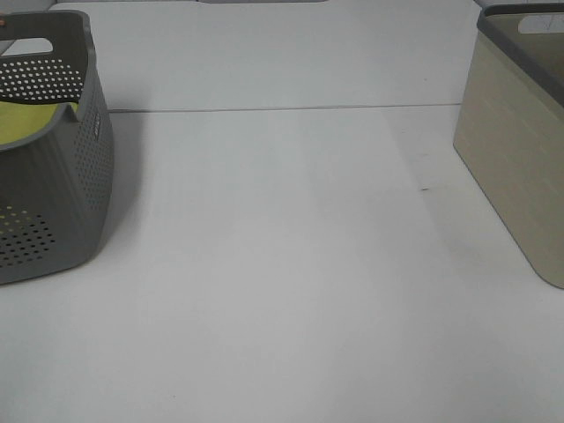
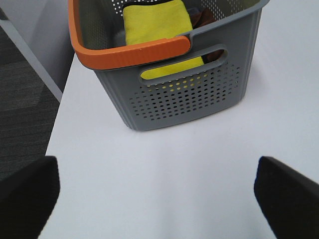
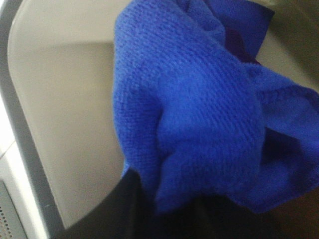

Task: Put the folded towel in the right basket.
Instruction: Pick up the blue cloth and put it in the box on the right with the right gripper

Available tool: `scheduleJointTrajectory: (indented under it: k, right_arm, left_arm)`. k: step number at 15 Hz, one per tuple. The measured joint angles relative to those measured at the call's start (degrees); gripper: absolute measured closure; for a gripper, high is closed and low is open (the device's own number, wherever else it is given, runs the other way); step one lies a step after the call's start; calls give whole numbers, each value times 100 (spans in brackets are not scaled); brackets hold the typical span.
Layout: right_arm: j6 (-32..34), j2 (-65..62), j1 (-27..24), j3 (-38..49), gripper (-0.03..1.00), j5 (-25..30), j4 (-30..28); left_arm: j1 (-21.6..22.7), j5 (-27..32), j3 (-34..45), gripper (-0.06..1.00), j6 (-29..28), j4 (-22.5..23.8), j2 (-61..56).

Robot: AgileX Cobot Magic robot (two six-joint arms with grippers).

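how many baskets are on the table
2: a grey perforated basket at the left of the table, with a yellow cloth inside, and a beige solid-walled basket at the right. Both run past the frame edge.

Frame edges crop the grey basket [image 1: 84,176] at left and the beige basket [image 1: 515,159] at right in the high view, its interior unseen. At the right wrist the towel [image 3: 194,114] looms blurred and cut off; dark items [image 2: 202,17] beside the yellow cloth [image 2: 157,22] are unidentifiable.

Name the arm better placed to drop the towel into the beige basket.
Right. The right hand grips the towel over the beige basket. The left hand is open, empty, by the grey basket.
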Motion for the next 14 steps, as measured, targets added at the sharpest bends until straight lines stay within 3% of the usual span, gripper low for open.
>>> scheduleJointTrajectory:
  k: [8, 14]
  right_arm:
    - [-46, 688, 0, 0, 76, 235, -636]
    - [-46, 808, 0, 0, 76, 361, -722]
  left_arm:
    - [0, 0, 0, -4, 0, 0, 0]
    - [0, 0, 0, -4, 0, 0, 0]
